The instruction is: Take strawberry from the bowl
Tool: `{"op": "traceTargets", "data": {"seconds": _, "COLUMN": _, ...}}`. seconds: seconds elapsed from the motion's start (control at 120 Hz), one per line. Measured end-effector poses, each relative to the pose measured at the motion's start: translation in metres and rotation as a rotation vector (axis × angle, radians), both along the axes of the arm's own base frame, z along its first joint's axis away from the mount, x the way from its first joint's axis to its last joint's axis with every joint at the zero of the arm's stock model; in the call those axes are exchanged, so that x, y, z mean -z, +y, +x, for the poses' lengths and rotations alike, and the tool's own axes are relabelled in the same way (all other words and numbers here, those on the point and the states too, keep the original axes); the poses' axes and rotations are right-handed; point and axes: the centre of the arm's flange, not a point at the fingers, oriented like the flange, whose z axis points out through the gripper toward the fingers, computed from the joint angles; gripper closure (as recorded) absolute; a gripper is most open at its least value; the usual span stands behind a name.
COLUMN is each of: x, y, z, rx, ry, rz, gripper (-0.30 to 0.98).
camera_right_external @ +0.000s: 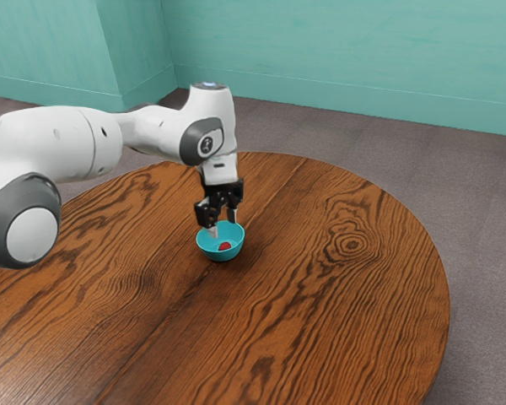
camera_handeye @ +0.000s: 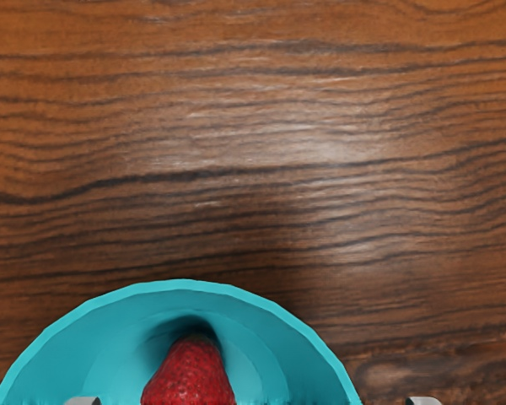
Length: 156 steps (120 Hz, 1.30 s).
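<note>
Gripper was open over the bowl, strawberry inside at the bottom, so we needed to centre on it, fit both fingers inside, lower straight, pinch gently.

Red, speckled strawberry low inside round turquoise bowl; bowl upright on wooden table.

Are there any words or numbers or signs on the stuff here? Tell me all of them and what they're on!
No words or numbers can be read here.
A little round sign on the robot arm's dark cap: too small to read.
The bowl, the strawberry and the table: no writing that I can see.
</note>
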Motion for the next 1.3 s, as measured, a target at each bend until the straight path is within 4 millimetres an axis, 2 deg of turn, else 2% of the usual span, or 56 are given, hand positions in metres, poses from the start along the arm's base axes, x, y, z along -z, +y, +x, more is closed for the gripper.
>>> {"op": "traceTargets", "data": {"seconds": 0.117, "x": 0.015, "y": 0.007, "z": 0.008, "rx": 0.045, "ry": -0.008, "rz": -0.019, "gripper": 0.24}}
{"op": "traceTargets", "data": {"seconds": 0.342, "x": 0.021, "y": 0.024, "z": 0.012, "rx": 0.093, "ry": -0.027, "rz": -0.049, "gripper": 0.25}}
{"op": "traceTargets", "data": {"seconds": 0.742, "x": 0.036, "y": 0.022, "z": 0.015, "rx": 0.179, "ry": -0.039, "rz": -0.073, "gripper": 0.27}}
{"op": "traceTargets", "data": {"seconds": 1.3, "x": 0.057, "y": 0.028, "z": 0.017, "rx": 0.190, "ry": -0.046, "rz": -0.099, "gripper": 0.28}}
